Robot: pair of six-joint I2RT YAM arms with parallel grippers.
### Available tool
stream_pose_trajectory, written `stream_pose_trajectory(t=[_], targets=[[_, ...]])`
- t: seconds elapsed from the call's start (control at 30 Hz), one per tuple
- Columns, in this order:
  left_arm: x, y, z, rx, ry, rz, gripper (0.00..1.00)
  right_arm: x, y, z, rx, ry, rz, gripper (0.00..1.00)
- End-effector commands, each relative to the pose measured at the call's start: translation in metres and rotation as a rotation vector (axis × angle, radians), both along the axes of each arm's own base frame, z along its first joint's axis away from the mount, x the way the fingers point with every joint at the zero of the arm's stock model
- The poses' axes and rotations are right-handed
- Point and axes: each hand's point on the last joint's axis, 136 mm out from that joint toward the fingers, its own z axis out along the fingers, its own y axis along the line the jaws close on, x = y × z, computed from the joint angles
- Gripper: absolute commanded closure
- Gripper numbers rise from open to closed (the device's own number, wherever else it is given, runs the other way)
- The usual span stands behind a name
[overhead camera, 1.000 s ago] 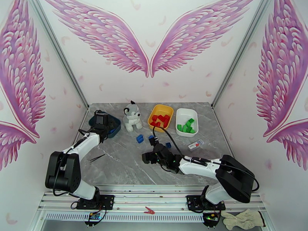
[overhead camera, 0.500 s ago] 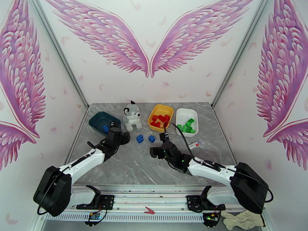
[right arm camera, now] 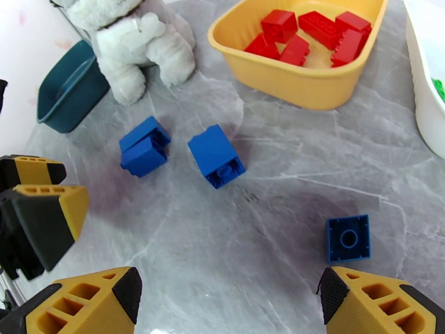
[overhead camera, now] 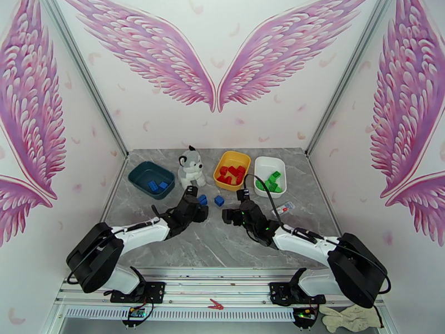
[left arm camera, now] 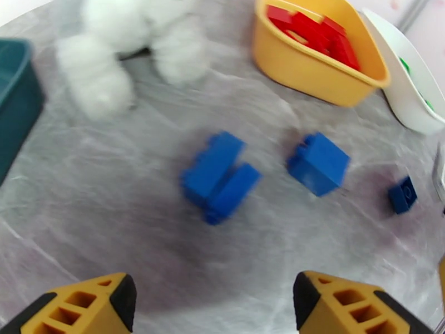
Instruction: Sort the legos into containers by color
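Two loose blue legos lie mid-table: a stacked pair (overhead camera: 202,200) (left arm camera: 219,176) (right arm camera: 143,147) and a cube (overhead camera: 219,201) (left arm camera: 319,163) (right arm camera: 216,156). A small flat blue lego (left arm camera: 403,194) (right arm camera: 348,238) lies to their right. My left gripper (overhead camera: 196,210) (left arm camera: 214,307) stands open just short of the pair, empty. My right gripper (overhead camera: 231,214) (right arm camera: 228,307) is open too, hovering near the small lego. The teal container (overhead camera: 151,179) holds blue legos, the yellow container (overhead camera: 232,170) (right arm camera: 289,79) red ones, the white container (overhead camera: 270,176) green ones.
A grey-and-white plush dog (overhead camera: 191,169) (right arm camera: 130,45) sits between the teal and yellow containers, just behind the loose legos. A small label card (overhead camera: 283,208) lies right of my right gripper. The two grippers are close together at mid-table.
My left arm swung right from the teal container to the loose blue legos, uncovering blue legos in that container. My right gripper moved slightly away and to the right.
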Motion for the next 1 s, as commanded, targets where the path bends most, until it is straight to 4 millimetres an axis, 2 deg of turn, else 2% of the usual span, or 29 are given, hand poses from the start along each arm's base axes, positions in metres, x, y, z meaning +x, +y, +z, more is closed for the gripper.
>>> stream_pose_trajectory(t=[0.0, 0.13, 0.37, 0.6, 0.8, 0.97], targets=[[0.013, -0.023, 0.019, 0.031, -0.047, -0.022, 0.19, -0.005, -0.002, -0.001, 0.033, 0.008, 0.011, 0.09], [0.027, -0.044, 0.019, 0.072, -0.056, -0.072, 0.15, -0.01, -0.009, -0.001, 0.04, 0.006, 0.004, 0.08], [0.058, -0.069, -0.003, 0.178, -0.016, -0.142, 0.13, -0.018, -0.02, 0.004, 0.049, -0.002, -0.008, 0.06], [0.079, -0.077, -0.025, 0.18, 0.031, -0.169, 0.13, -0.028, -0.033, 0.011, 0.057, -0.02, -0.022, 0.05], [0.079, -0.092, -0.045, 0.15, 0.074, -0.255, 0.17, -0.033, -0.041, 0.019, 0.062, -0.042, -0.037, 0.02], [0.073, -0.101, -0.053, 0.109, 0.093, -0.297, 0.21, -0.033, -0.042, 0.019, 0.066, -0.042, -0.042, 0.01]])
